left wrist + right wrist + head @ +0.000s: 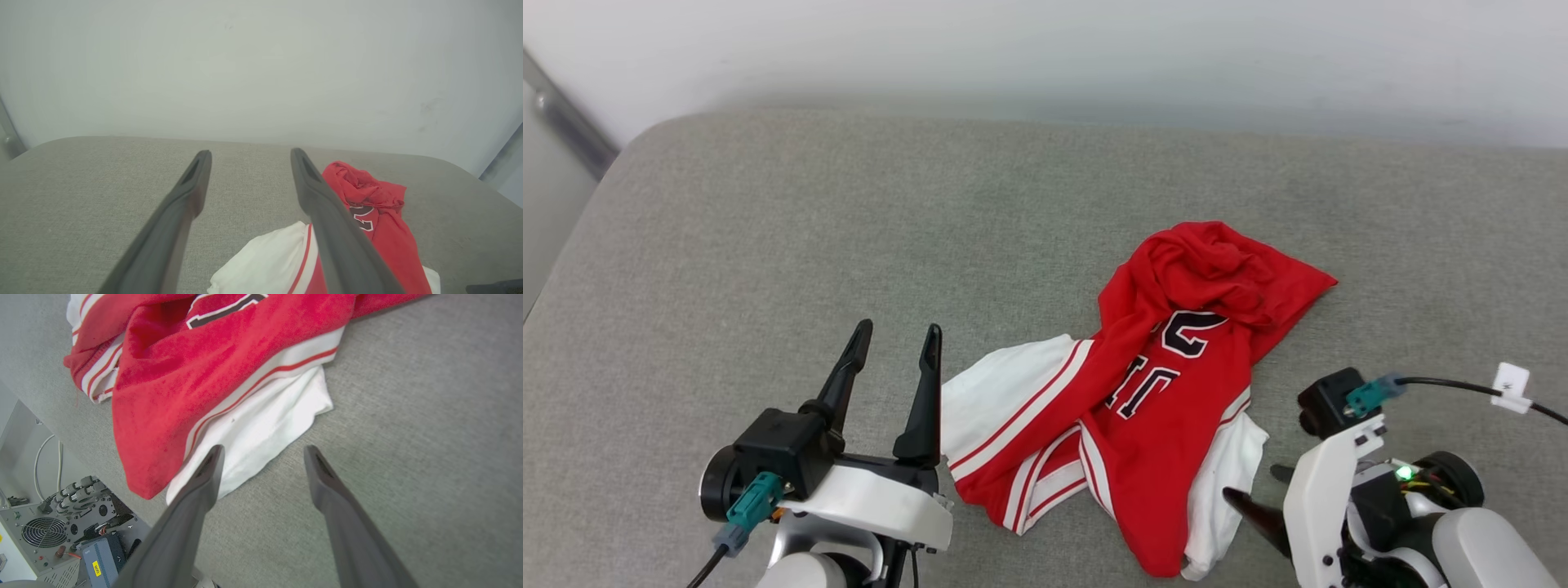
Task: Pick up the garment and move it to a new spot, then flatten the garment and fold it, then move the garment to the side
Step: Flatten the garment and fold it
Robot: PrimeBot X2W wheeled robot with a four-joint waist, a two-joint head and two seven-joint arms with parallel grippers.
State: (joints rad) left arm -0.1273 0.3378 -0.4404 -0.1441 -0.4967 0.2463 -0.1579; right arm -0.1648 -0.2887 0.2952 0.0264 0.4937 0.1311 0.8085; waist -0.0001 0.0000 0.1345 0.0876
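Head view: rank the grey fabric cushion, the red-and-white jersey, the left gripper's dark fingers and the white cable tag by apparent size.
1. Grey fabric cushion, largest.
2. Red-and-white jersey.
3. Left gripper, its dark fingers possibly enlarged by nearness to the camera.
4. White cable tag, smallest.

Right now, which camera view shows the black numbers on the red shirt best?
The head view: the numbers lie nearly whole on the crumpled garment. In the left wrist view one digit is partly behind a finger. The right wrist view cuts them at its top edge.
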